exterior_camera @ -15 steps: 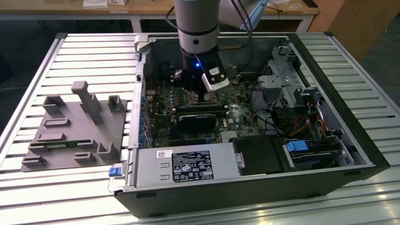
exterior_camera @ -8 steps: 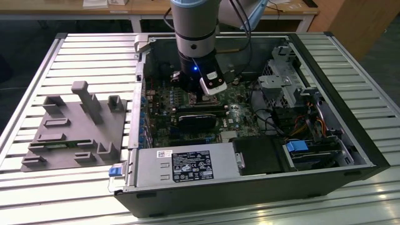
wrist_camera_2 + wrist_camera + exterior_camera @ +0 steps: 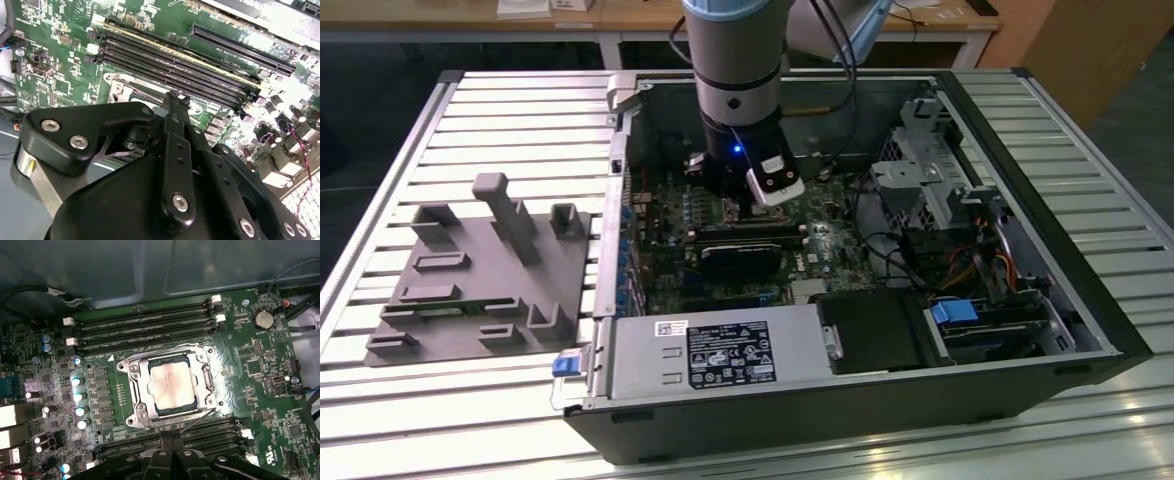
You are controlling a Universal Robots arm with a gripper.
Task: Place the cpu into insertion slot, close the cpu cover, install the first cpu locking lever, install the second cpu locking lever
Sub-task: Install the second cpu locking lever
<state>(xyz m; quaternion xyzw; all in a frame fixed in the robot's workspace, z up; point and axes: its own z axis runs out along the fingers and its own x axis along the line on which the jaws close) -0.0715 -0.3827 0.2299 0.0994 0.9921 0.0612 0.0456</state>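
The cpu [image 3: 171, 385] sits under the thin, springy cpu cover [image 3: 172, 383]; handle it gently, by the edges. The claw [image 3: 172, 444] looks pressed together, probably empty

You get almost no readable text anywhere. The white label [image 3: 727, 357] on the power supply [image 3: 707, 360] in the exterior view carries print and marks too small to read; the motherboard [image 3: 260, 370] silkscreen in the first wrist view is mostly illegible.
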